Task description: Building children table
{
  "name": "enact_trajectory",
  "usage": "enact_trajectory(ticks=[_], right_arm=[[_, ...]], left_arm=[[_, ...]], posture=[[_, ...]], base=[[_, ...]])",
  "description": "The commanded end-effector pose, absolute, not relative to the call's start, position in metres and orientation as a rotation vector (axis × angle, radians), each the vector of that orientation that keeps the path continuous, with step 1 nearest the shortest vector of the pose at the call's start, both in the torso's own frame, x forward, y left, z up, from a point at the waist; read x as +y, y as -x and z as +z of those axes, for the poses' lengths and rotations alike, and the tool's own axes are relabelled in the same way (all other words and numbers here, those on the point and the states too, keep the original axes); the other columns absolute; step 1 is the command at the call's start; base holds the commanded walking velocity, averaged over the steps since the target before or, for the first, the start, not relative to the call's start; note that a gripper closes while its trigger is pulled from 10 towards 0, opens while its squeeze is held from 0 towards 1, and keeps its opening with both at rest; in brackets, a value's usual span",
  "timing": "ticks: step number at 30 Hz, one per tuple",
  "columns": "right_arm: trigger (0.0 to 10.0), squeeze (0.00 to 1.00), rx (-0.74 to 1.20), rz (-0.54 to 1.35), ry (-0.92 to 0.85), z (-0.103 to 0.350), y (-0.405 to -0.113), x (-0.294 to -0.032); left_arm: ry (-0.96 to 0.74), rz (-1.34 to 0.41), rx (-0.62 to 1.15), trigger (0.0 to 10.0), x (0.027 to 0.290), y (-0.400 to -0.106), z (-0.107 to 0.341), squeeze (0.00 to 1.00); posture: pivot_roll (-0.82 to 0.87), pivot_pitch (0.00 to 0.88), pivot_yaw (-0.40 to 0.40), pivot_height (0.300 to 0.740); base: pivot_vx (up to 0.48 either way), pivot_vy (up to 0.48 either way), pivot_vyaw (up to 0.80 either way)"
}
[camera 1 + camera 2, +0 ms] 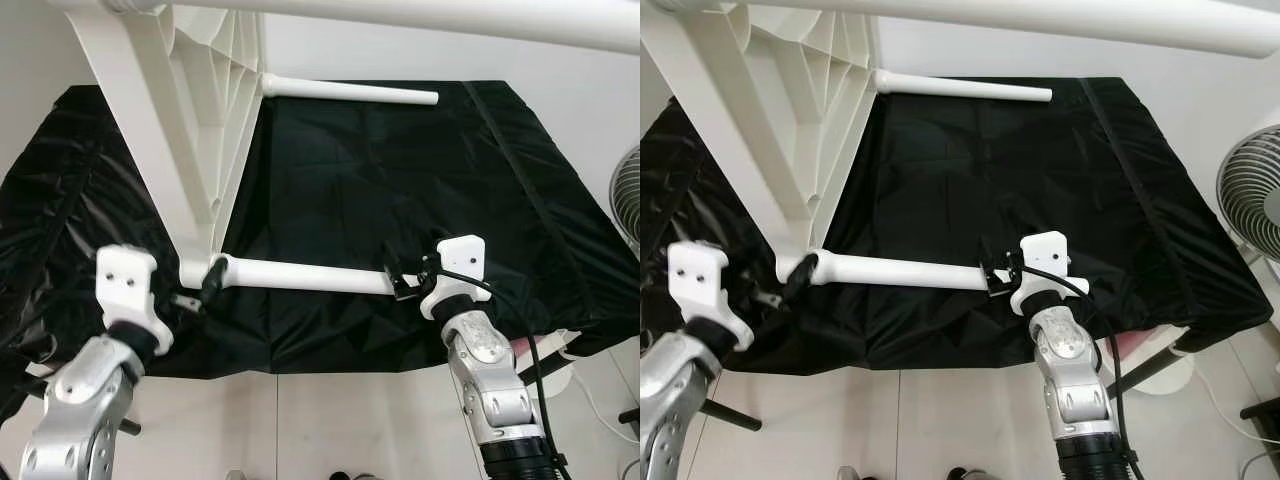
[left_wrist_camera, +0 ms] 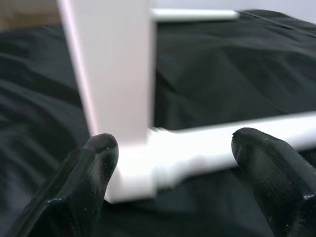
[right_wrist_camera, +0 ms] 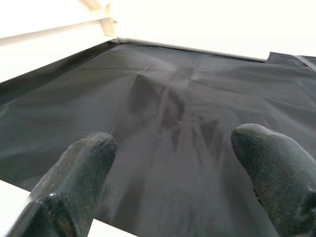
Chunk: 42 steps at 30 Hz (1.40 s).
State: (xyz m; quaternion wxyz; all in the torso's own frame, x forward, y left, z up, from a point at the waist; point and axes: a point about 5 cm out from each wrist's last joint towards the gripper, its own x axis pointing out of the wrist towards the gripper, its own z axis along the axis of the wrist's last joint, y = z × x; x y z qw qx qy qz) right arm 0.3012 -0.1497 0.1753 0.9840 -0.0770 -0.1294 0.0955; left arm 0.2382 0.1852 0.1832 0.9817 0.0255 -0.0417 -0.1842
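A white children's table lies on its side on a black cloth [image 1: 380,180]. Its ribbed tabletop [image 1: 200,120] stands on edge at the left, and its legs point right. The near leg [image 1: 300,275] lies just above the cloth, the far leg [image 1: 350,91] sits at the back, and another leg [image 1: 450,15] crosses overhead. My left gripper [image 1: 200,288] is open at the joint of the near leg with the tabletop, a finger [image 2: 94,163] on each side of the joint. My right gripper [image 1: 405,280] is open at the leg's free end, with cloth [image 3: 173,108] between its fingers.
The cloth's front edge [image 1: 330,365] hangs just behind my wrists, with tiled floor [image 1: 300,420] below. A standing fan [image 1: 1250,190] is at the right, beside the cloth's right edge. A white cable [image 1: 600,410] runs over the floor at the lower right.
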Motion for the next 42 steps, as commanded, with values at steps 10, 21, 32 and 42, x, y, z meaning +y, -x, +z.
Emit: enact_trajectory(ticks=[10, 21, 32, 42], right_arm=[[10.0, 0.00, -0.278, 0.217, 0.143, 0.177, -0.308, -0.144], [10.0, 0.00, -0.287, 0.197, 0.151, 0.177, -0.301, -0.152], [10.0, 0.00, -0.305, 0.150, 0.154, 0.180, -0.292, -0.162], [10.0, 0.00, -0.316, 0.095, 0.169, 0.186, -0.279, -0.174]], left_arm=[[0.071, -0.615, 0.122, 10.0, 0.166, -0.215, 0.148, 0.00], [0.077, -0.745, 0.141, 10.0, 0.138, -0.242, 0.139, 0.00], [0.086, -0.865, 0.167, 10.0, 0.111, -0.256, 0.131, 0.00], [0.096, -0.992, 0.149, 10.0, 0.079, -0.265, 0.131, 0.00]], posture=[[0.07, 0.122, -0.028, 0.740], [0.02, 0.141, 0.014, 0.740], [-0.04, 0.167, 0.042, 0.740], [-0.10, 0.203, 0.071, 0.740]], base=[[0.000, 0.000, 0.00], [0.000, 0.000, 0.00], [0.000, 0.000, 0.00], [0.000, 0.000, 0.00]])
